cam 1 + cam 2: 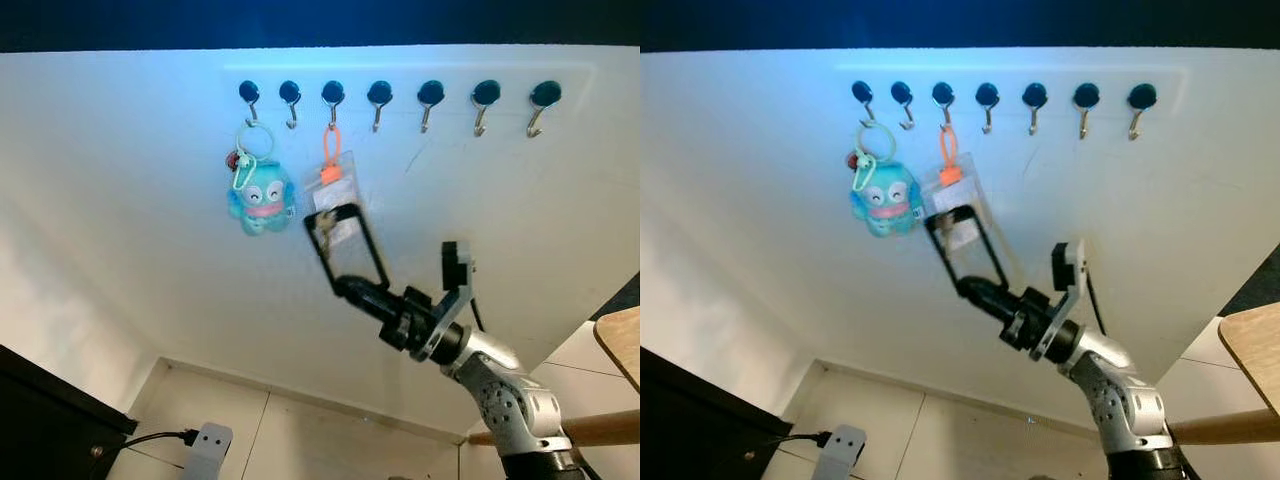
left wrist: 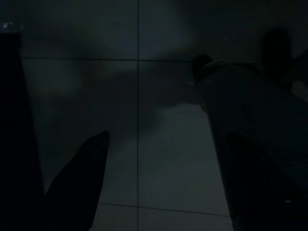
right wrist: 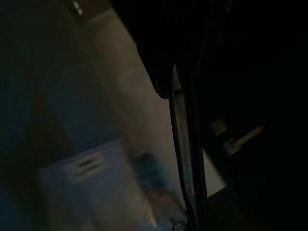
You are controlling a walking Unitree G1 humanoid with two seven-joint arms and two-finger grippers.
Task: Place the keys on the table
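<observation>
White wall [image 1: 120,200], hook row [image 1: 380,95] at top; right end effector [image 1: 335,240] in front of the hanging card pouch [image 1: 335,195]; tiled floor [image 1: 300,440] below.

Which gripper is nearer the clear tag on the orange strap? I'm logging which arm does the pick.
Right. The right gripper is raised against the clear tag on the wall; the left gripper hangs idle over the floor.
</observation>
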